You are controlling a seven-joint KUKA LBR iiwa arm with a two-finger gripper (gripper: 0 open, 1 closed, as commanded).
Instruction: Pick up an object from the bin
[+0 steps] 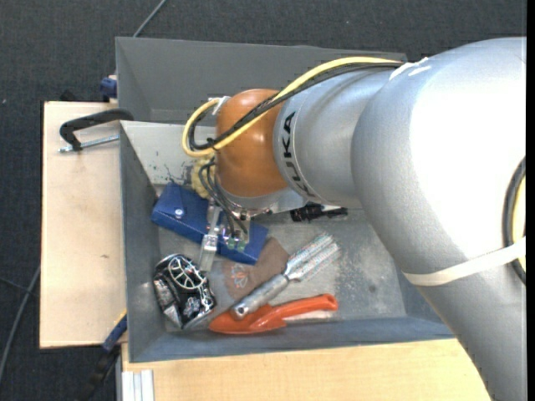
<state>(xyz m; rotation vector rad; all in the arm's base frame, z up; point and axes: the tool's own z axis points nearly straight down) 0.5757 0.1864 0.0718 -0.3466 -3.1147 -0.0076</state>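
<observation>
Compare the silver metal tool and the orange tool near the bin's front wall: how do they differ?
The silver tool is straight and lies diagonally, its ridged end up to the right; the orange tool is curved and lies along the bin's front wall. Both are long and lie flat.

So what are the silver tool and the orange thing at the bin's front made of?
Silver tool: likely bare metal, dull grey sheen with bright highlights. Orange thing: probably plastic or rubber, uniform saturated colour, smooth surface.

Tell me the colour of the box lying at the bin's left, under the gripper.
The box is blue, seen best in the camera view.
</observation>
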